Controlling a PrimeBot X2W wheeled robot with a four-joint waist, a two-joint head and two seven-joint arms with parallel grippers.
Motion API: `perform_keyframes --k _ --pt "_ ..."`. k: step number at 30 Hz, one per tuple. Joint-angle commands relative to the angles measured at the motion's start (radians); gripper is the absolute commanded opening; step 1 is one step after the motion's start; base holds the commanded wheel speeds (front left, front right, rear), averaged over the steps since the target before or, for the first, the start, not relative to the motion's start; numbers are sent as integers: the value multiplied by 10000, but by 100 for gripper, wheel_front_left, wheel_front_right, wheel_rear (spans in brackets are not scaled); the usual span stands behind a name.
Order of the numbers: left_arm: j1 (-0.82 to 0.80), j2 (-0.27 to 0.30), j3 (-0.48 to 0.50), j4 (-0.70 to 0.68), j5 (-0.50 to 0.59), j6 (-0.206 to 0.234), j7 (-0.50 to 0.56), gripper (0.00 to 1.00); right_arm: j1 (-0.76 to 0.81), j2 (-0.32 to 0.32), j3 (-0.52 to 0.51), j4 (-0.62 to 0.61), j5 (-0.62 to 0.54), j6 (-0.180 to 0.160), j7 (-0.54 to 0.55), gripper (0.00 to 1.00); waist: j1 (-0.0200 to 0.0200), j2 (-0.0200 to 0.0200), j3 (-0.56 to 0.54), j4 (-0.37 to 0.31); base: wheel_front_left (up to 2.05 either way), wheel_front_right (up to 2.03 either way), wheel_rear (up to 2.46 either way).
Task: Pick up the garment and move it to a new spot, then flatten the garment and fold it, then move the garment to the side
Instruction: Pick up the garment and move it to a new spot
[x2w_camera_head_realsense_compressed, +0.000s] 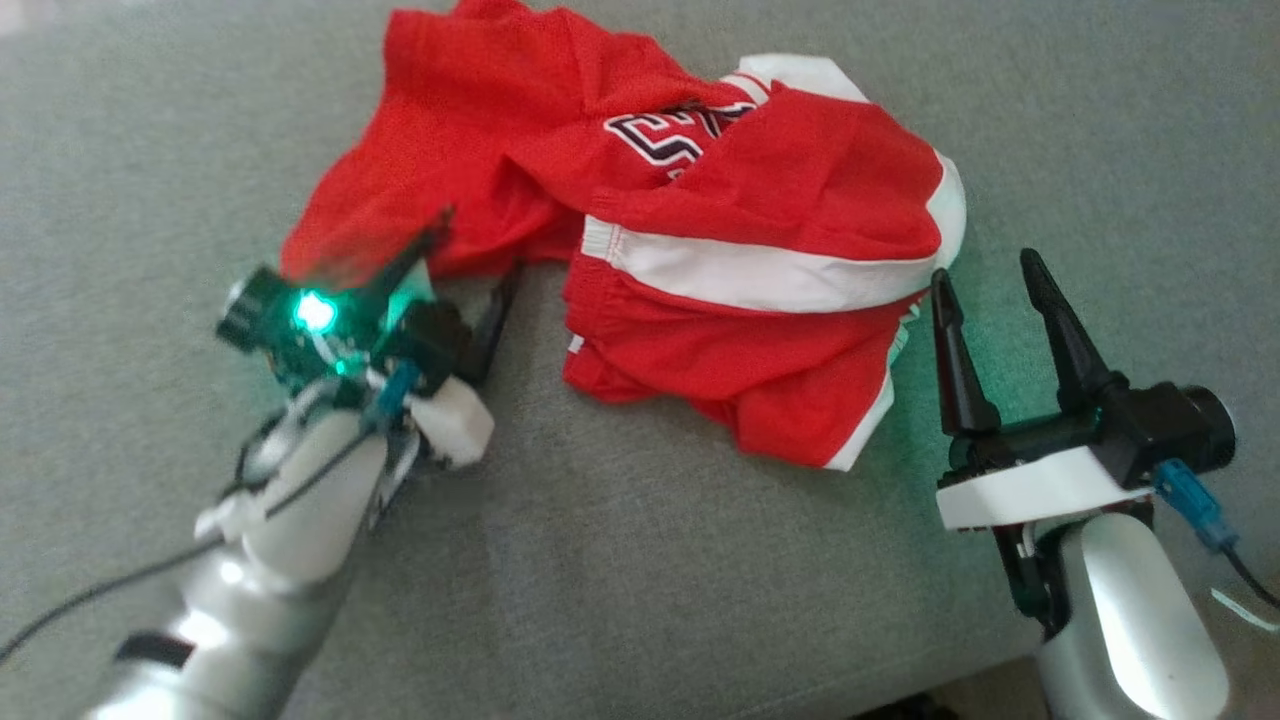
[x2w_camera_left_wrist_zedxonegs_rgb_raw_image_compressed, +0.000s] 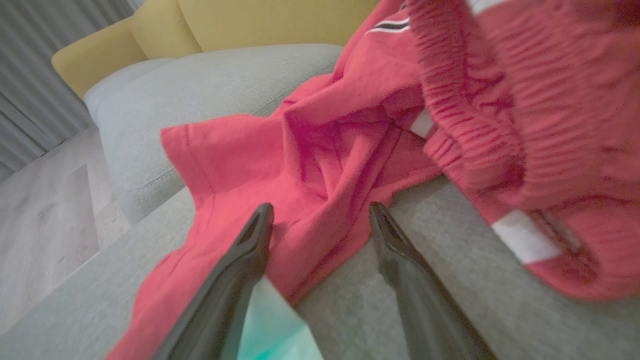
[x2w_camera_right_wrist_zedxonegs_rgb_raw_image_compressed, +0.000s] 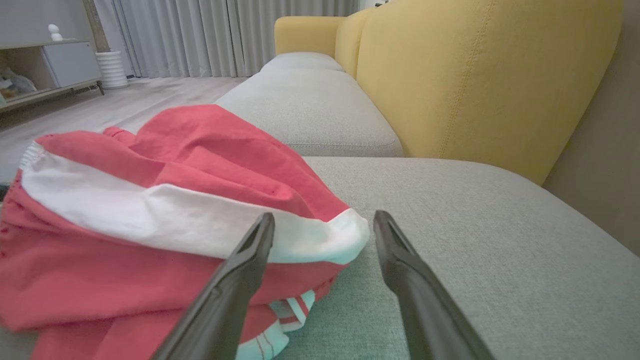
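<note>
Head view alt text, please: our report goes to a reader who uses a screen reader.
A crumpled red-and-white garment lies on a grey sofa cushion. The left gripper, open, is at its lower left edge; the right gripper, open, sits beside its right edge.

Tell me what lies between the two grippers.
In the head view, the red garment lies between the left gripper and right gripper, on the grey cushion.

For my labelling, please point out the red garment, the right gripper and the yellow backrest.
red garment (x2w_camera_head_realsense_compressed: 740, 350): head view, red cloth below the white stripe.
right gripper (x2w_camera_head_realsense_compressed: 985, 266): head view, midway between its fingertips.
yellow backrest (x2w_camera_right_wrist_zedxonegs_rgb_raw_image_compressed: 475, 85): right wrist view, its front face.
</note>
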Motion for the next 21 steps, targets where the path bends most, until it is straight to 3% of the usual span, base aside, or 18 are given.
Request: perform_keyframes --k 1,7,8,9,10,15,21 --pt "-797 100 251 49 145 99 -62 100 -247 -22 261 -325 16 -7 -61 100 -1 0 368 -287 0 0 0" --pt "-1739 -218 211 1416 82 6 -278 100 -353 -22 351 -301 59 -7 -61 100 -1 0 587 -682 0 0 0" --pt "-1887 -257 212 1647 57 -27 -316 94 -366 -22 368 -292 61 -7 -61 100 -1 0 590 -723 0 0 0" --pt "-2052 -292 234 1834 43 10 -381 18 -373 -22 385 -287 60 -7 -61 100 -1 0 585 -755 0 0 0" --pt "-2209 -336 300 1988 -11 72 -461 0 -380 -22 398 -280 58 -7 -61 100 -1 0 572 -776 0 0 0" --pt "-2803 -600 792 2034 -596 75 -774 0 -328 -22 411 -246 21 -7 -61 100 -1 0 272 -711 0 0 0" --pt "-2888 -571 1643 104 -1511 -348 -810 0 -100 -22 450 -168 131 -7 -61 100 -1 0 -612 -417 0 0 0"
